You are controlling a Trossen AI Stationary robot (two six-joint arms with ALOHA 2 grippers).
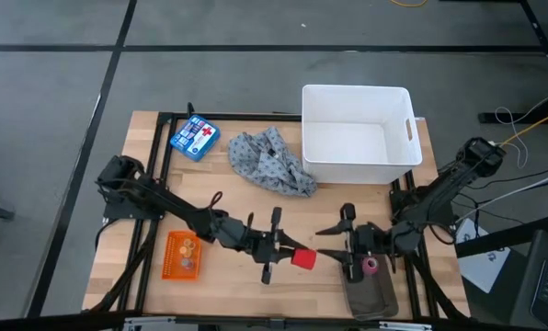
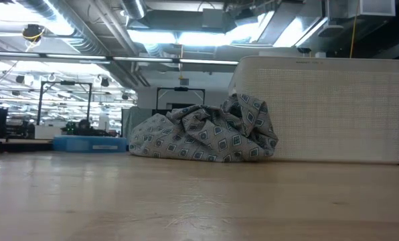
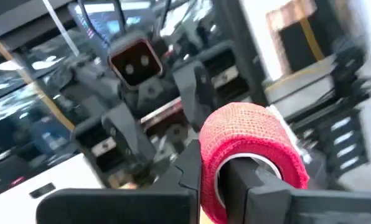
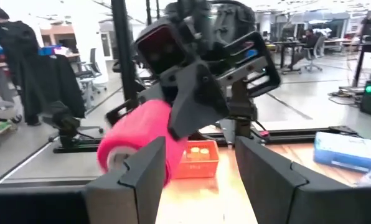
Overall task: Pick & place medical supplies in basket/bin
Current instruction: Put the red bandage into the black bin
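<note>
My left gripper (image 1: 295, 254) reaches in from the table's left and is shut on the red tape roll (image 1: 302, 258), near the table's near edge. My right gripper (image 1: 334, 244) faces it from the right, part open. The pink tape roll (image 1: 371, 266) lies in the grey tray below it. The grey patterned cloth (image 1: 272, 161) lies crumpled on the table against the white bin (image 1: 359, 135). The orange basket (image 1: 184, 255) holds small yellowish pieces. The black roll is out of view. My left gripper holds the red tape roll by its wall (image 3: 235, 134), one finger (image 3: 251, 183) inside the roll's hole and the other (image 3: 187, 165) outside. The fingers come level from the table's left. The roll sits at their free ends, its open face toward my wrist camera.
A blue box with a red cross (image 1: 193, 137) lies at the far left. A dark grey tray lies at the near edge under the right gripper. Bare wood shows between cloth and grippers. People stand in the room beyond (image 4: 5, 43).
</note>
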